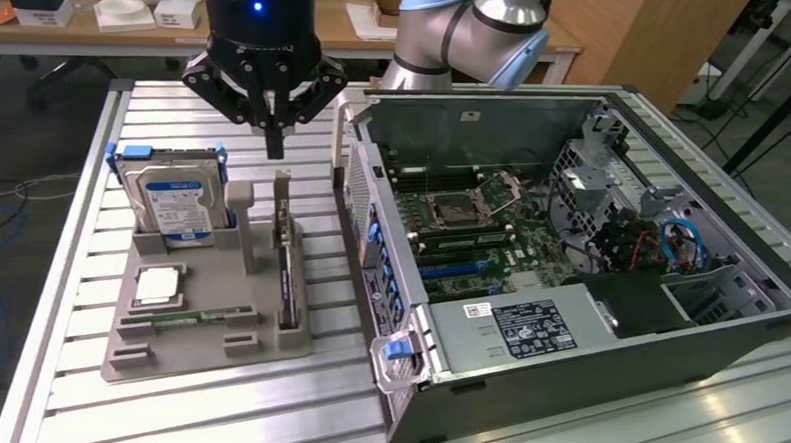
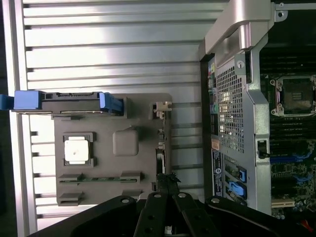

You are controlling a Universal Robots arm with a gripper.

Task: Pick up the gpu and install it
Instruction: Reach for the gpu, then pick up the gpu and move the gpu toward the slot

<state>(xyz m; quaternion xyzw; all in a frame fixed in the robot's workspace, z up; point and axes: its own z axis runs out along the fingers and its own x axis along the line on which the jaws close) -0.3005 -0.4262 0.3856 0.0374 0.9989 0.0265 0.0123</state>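
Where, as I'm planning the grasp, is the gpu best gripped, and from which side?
Grip the gpu by its upper long edge, straight down from above, a finger on each flat face. It stands on edge in a slot of the grey holder, so only that top edge is free; the computer case stands close beside it. The gripper, shut, hangs above it.

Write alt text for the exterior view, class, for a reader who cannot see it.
The robot's shut tool hovers above the gpu, which stands on edge in a grey holder beside a hard drive. An open computer case lies on the exterior view's right.
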